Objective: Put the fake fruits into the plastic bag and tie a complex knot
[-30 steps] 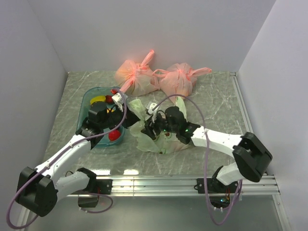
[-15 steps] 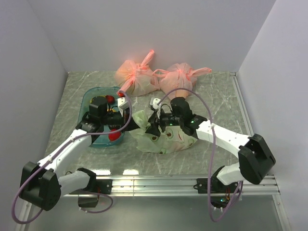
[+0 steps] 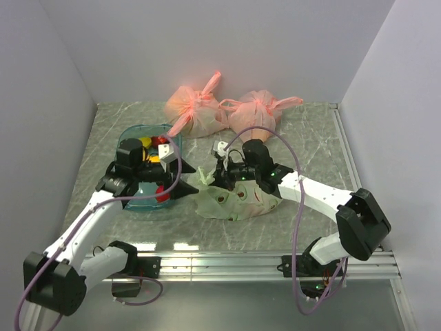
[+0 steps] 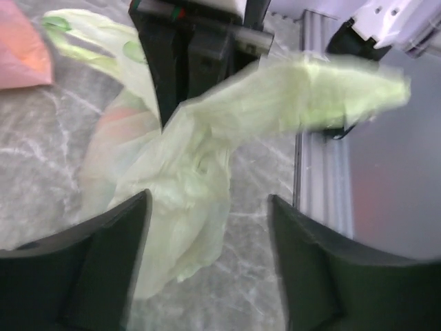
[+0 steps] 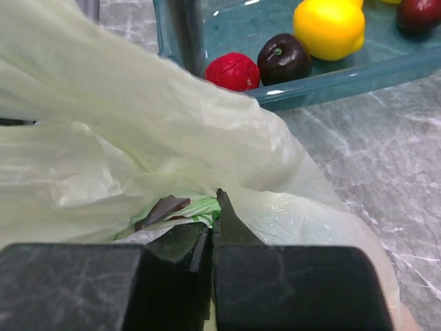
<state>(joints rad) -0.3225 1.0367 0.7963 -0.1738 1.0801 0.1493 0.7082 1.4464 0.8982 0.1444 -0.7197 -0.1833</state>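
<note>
The bag (image 3: 238, 201) is mint-green, the tray (image 3: 129, 134) teal.

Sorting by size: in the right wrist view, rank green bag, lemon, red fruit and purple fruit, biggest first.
1. green bag, by far, though nearest the camera.
2. lemon.
3. red fruit and purple fruit: look alike, unranked.

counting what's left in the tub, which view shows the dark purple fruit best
Right wrist: the dark purple fruit sits sharp and unblocked in the teal tub, beside a red fruit. Top view: can't pick it out. Left wrist: tub not shown.
</note>
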